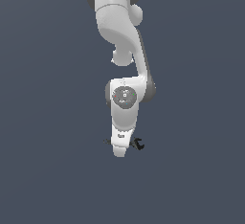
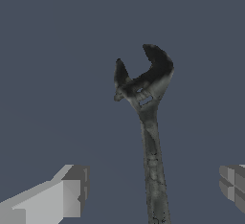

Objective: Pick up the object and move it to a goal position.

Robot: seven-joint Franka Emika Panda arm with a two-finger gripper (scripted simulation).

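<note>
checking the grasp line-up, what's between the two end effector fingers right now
In the wrist view, the handle of the small dark grey wrench lies between the two pale fingers, with bare gaps on both sides. The end effector is open.

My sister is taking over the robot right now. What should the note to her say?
Gripper: open, one finger on each side of the wrench's handle, not touching it.
Wrench: dark, forked end pointing away from the wrist, handle running between the fingers. In the exterior view it pokes out on both sides of the lowered hand.
Done: the arm is lined up over the wrench.
Left: close on the handle, lift, carry it to the goal. No goal marker shows in either view.
</note>
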